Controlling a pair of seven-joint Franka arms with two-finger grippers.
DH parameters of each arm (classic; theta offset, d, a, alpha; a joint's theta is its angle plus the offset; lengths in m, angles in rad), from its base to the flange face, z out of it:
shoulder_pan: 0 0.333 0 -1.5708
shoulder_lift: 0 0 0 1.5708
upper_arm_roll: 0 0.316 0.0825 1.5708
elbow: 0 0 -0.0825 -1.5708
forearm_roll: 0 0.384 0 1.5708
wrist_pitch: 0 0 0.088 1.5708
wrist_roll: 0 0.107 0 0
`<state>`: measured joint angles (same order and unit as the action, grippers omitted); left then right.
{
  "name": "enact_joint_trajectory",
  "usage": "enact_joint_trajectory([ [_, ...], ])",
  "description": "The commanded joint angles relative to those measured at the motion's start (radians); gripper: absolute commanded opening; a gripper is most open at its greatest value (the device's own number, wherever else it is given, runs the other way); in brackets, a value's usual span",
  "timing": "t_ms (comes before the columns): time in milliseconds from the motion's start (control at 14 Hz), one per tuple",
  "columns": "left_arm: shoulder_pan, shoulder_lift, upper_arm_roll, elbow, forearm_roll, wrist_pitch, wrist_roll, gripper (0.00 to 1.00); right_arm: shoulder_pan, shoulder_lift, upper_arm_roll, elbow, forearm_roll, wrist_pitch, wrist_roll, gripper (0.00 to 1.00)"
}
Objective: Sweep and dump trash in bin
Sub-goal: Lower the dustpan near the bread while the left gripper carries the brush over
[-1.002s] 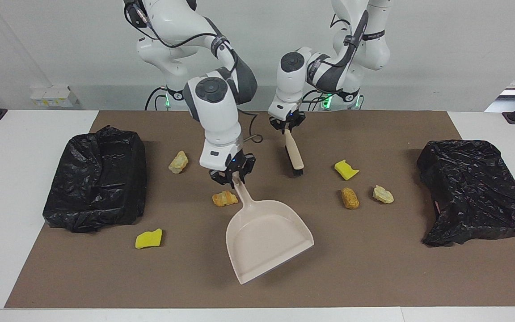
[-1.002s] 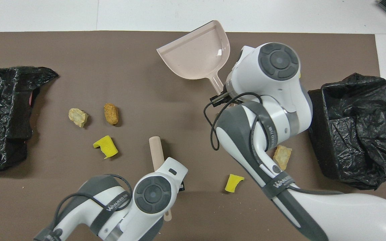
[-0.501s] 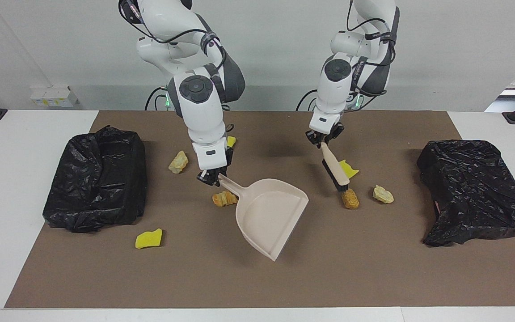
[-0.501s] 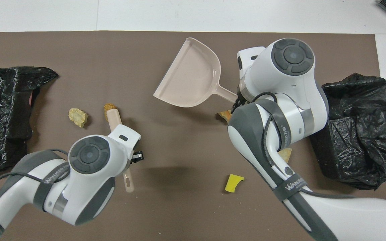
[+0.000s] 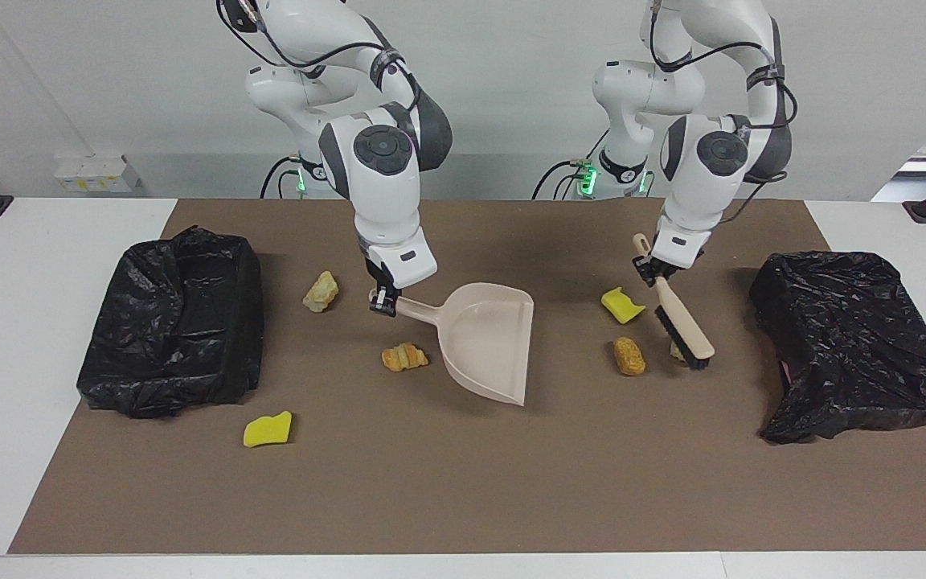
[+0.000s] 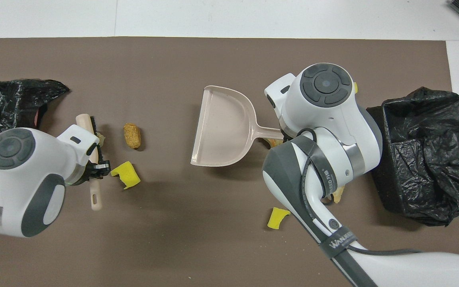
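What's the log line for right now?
left claw: shut on brush | right claw: shut on dustpan | dustpan empty

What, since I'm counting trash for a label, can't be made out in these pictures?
- Pale lump: facing view, mostly hidden by the brush; overhead, only a sliver shows.
- Croissant lump: overhead, almost all under the right arm.
- Yellow scrap: facing view, hidden by the right arm.
- Bin at the left arm's end: the bag covers its inside in the facing view; overhead, the picture's edge cuts it.
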<state>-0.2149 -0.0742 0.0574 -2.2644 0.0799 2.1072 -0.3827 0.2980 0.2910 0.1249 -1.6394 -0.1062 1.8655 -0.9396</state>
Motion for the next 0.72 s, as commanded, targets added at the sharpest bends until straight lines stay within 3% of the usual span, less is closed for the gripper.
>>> enact_joint_trajectory([
  [0,0.115,0.022,-0.014,0.019,0.026,0.02,0.129,0.0,0.019,0.013,0.01,-0.013,-0.058,0.004,-0.093,0.0],
  [215,0.155,0.059,-0.014,0.012,0.026,0.04,0.189,0.0,0.077,0.043,0.01,0.001,-0.075,0.012,-0.088,0.0],
  [644,0.092,0.14,-0.03,0.02,0.011,0.12,0.2,0.0,0.119,0.085,0.012,-0.002,-0.121,0.015,-0.038,0.0],
])
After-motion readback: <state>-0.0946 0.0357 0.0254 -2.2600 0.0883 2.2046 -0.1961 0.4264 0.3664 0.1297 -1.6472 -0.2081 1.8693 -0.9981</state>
